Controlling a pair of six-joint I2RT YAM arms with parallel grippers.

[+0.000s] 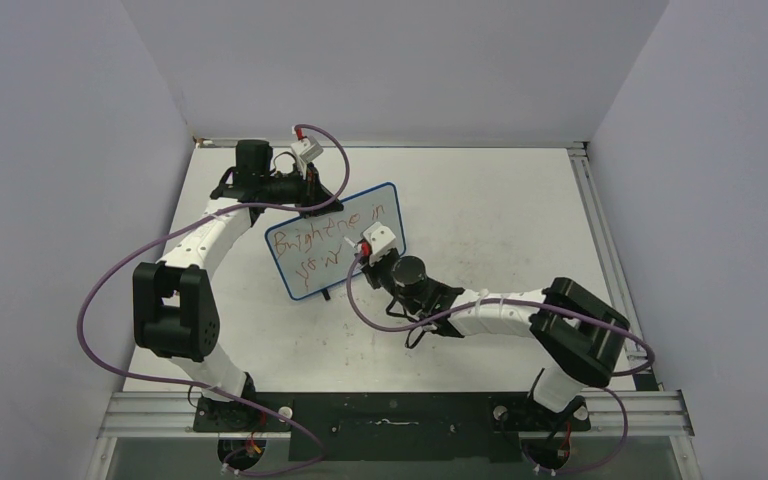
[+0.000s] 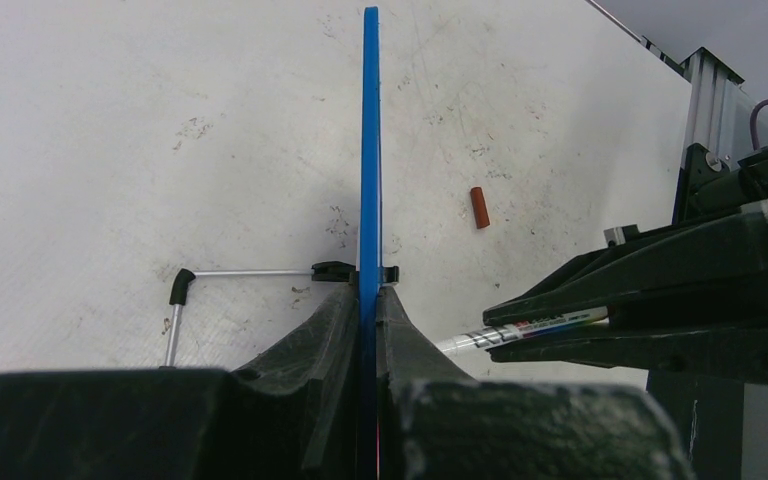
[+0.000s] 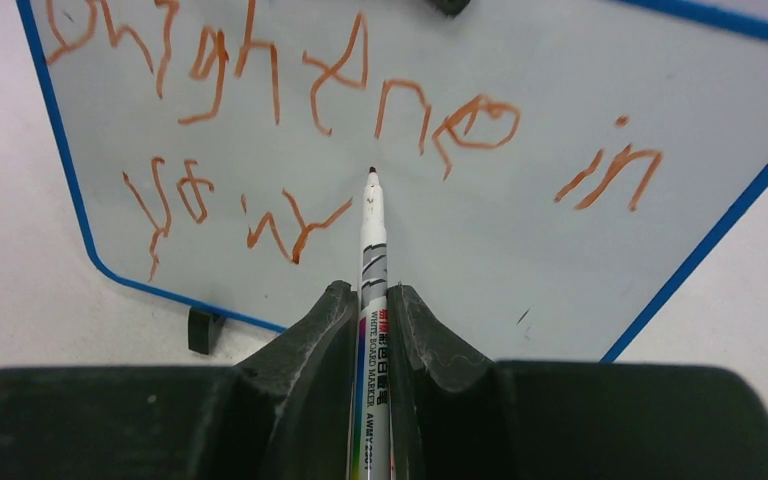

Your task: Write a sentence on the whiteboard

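1. The right end effector [image 3: 372, 300] fills the near foreground of its wrist view, jaws closed on a marker [image 3: 371, 240] whose long axis runs straight ahead.
2. The whiteboard [image 3: 520, 230] lies directly ahead of that tip. The nib sits in the bare patch right of line 2, under line 1, but I cannot tell whether it touches.
3. The left end effector [image 2: 370, 305] is clamped on the whiteboard's blue edge, holding it propped up, left of the desk's [image 2: 110, 120] middle.
4. The sentence [image 3: 290, 100] — red, wobbly, 2 lines, roughly "Brightene in / your" — looks unfinished. The next stroke likely runs rightward along line 2 — the right arm's job.
5. A red cap [image 2: 479, 207] lies on the desk beside the whiteboard.
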